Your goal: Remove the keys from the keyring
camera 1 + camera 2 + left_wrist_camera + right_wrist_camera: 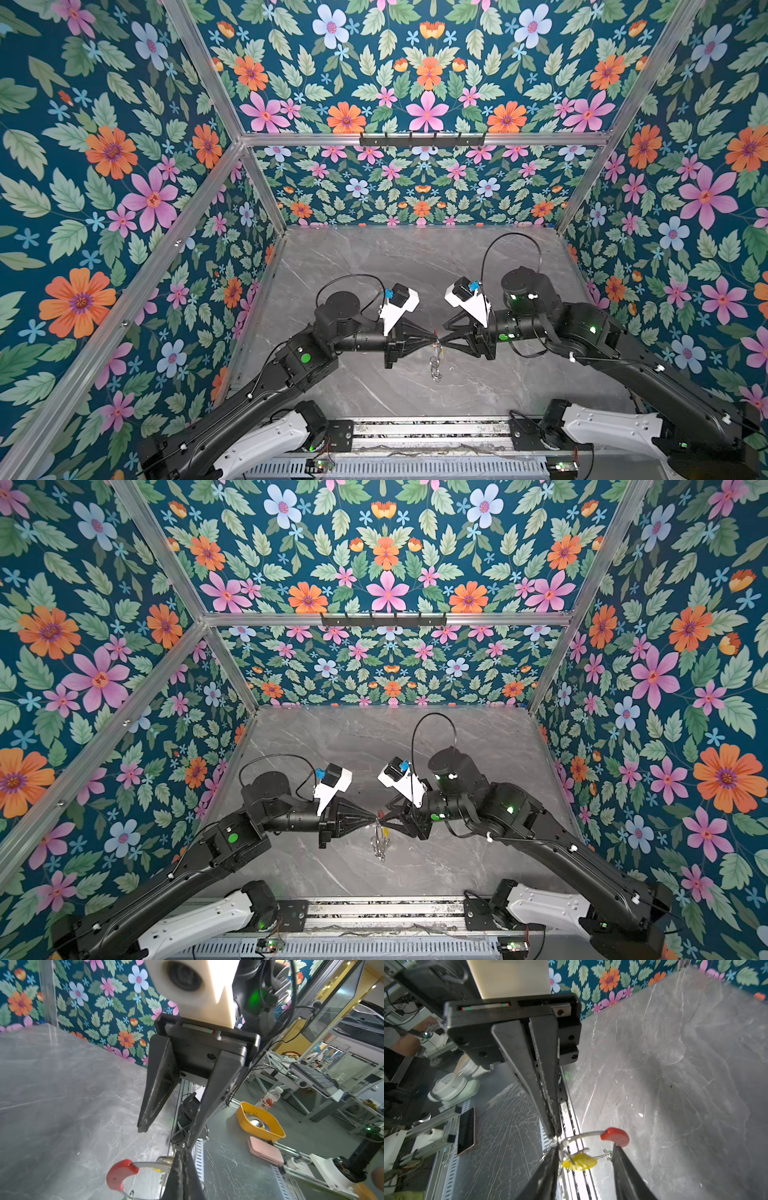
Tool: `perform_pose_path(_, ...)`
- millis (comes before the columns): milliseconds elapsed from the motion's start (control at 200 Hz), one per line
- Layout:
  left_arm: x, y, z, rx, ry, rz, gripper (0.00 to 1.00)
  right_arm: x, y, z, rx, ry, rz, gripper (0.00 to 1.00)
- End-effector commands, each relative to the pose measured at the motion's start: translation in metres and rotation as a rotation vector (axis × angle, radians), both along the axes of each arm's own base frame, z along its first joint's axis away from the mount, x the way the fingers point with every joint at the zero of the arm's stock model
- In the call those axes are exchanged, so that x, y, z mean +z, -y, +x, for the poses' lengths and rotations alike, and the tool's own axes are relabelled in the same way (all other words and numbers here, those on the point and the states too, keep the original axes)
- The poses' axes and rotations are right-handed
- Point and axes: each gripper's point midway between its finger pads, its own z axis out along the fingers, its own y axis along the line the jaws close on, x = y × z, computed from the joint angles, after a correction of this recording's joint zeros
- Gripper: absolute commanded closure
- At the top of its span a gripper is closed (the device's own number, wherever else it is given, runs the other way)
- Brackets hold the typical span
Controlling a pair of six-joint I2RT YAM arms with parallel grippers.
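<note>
- the left fingers (544,1084) are pressed shut on the thin grey rim of the keyring (583,1132), holding it in the air above the grey marbled desk (374,270), at mid-desk in both top views.
- the right fingers (158,1088) stand apart, meeting the left ones tip to tip. part of the ring lies between them: one finger sits just beside the spot where the left fingers pinch, the other just beside the red segment (615,1136). whether either right finger touches the ring cannot be told.
- below the grip the ring hangs toward the desk, with silver loops (435,372) dangling at its low end in a top view.
- a yellow key (579,1164) hangs on the ring between the two right fingers, nearer the one beside the pinch.
- the count: one keyring, one red segment, one key plainly in view. a second key cannot be made out, and the loops are too small to count.
</note>
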Motion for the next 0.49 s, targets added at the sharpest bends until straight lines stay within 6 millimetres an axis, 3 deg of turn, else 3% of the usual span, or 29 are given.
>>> perform_pose_path(0, 0.028, -0.007, 0.01, 0.09, 0.095, -0.137, 1.0, 0.038, 0.0, 0.016, -0.107, 0.142, 0.197, 0.51)
perform_pose_path(145, 0.037, -0.017, 0.018, 0.175, 0.134, -0.216, 1.0, 0.052, 0.005, 0.012, -0.13, 0.176, 0.363, 0.48)
perform_pose_path(310, 0.046, -0.03, 0.024, 0.254, 0.165, -0.305, 1.0, 0.045, 0.0, 0.011, -0.138, 0.169, 0.44, 0.48)
perform_pose_path(490, 0.046, -0.03, 0.025, 0.257, 0.149, -0.322, 1.0, 0.037, -0.008, 0.013, -0.136, 0.156, 0.434, 0.48)
